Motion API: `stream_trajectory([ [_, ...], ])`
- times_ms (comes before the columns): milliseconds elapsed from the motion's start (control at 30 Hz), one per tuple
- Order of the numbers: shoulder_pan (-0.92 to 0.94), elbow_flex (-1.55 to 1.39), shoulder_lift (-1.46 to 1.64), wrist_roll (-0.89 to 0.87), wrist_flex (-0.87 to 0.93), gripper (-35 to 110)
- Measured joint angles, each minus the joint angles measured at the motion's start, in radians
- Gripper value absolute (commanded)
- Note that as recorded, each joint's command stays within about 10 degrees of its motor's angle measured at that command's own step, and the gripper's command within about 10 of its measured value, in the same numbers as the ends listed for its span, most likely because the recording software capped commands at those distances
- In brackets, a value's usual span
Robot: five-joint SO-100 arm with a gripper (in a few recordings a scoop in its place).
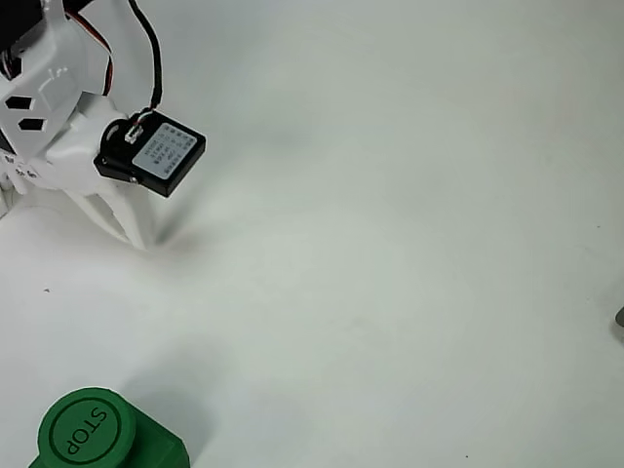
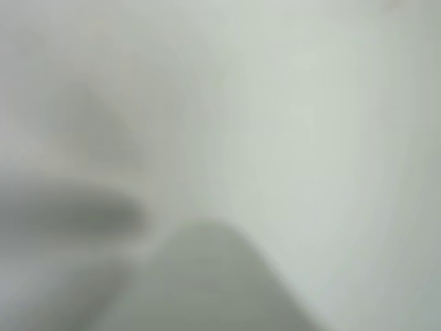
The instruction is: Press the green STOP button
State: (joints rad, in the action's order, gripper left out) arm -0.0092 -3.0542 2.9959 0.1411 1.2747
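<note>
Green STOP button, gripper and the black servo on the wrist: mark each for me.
green STOP button (image 1: 86, 430), fixed view, on the round embossed top.
gripper (image 1: 136, 234), fixed view, at the white fingertips near the table.
black servo (image 1: 161, 156), fixed view, on its labelled face.

You see a round dark-green plastic STOP button (image 1: 86, 428), a white plastic gripper (image 1: 132, 222) with a black motor block (image 1: 156, 156), and a plain white table (image 1: 390, 244).

In the fixed view, the round dark-green plastic STOP button on its square green box base (image 1: 88, 434) is cut by the bottom edge, so the lower part of the base is hidden. The white plastic robot arm (image 1: 49, 107) is cut by the left and top edges. Its white gripper (image 1: 136, 229) points down to the white table (image 1: 390, 244); whether the jaws are apart cannot be told. A small dark object (image 1: 620, 317) at the right edge is too cut off to identify. The wrist view is fully blurred: only pale grey shapes.
</note>
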Motion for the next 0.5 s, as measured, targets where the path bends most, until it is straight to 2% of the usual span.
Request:
stream_trajectory([
  [167,0.067,-0.014,0.242,0.000,0.008,0],
  [500,0.069,-0.017,0.295,0.002,0.011,0],
])
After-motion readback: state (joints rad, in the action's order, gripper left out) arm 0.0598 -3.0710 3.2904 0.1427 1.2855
